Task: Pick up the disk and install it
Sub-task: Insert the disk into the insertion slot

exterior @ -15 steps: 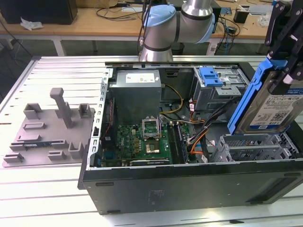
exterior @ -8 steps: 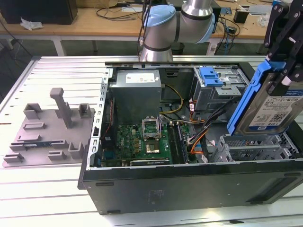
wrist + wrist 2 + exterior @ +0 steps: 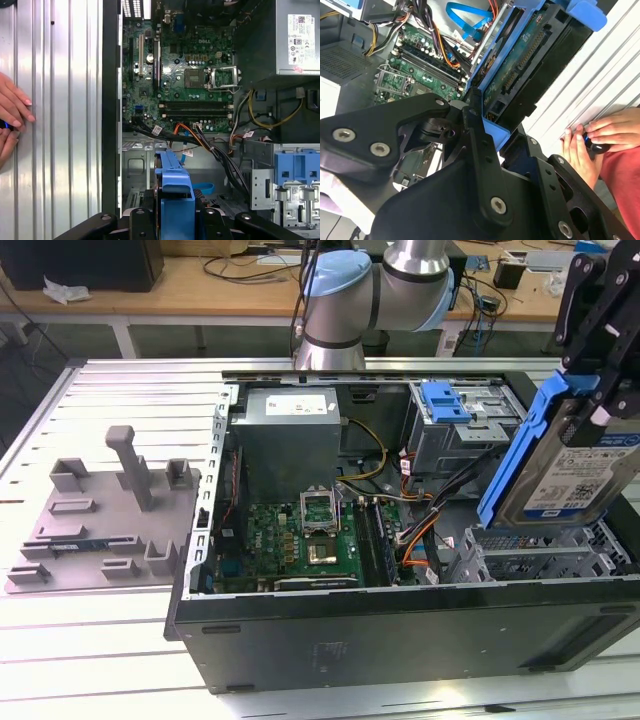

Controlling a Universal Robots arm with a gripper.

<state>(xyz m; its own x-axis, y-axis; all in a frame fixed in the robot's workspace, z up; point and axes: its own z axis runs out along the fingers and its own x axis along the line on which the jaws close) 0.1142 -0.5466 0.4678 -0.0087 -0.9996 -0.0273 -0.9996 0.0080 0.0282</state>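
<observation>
My gripper [image 3: 597, 390] is shut on the disk [image 3: 572, 468], a silver drive with a blue-and-white label and a blue rail frame. In the exterior view it hangs tilted, edge down, over the grey drive bay [image 3: 545, 552] at the right end of the open computer case. The second wrist view shows the disk's [image 3: 527, 57] green circuit side and blue frame, clamped between the black fingers [image 3: 479, 145]. In the first wrist view the disk's blue rail [image 3: 175, 192] stands edge-on above the bay floor [image 3: 137, 167].
The case holds a motherboard [image 3: 305, 540], a power supply [image 3: 290, 430], cable bundles [image 3: 420, 510] and a blue latch on a grey cage [image 3: 447, 403]. A grey fixture tray [image 3: 105, 515] lies at the exterior view's left. A person's hands [image 3: 12, 112] rest on the ribbed table beside the case.
</observation>
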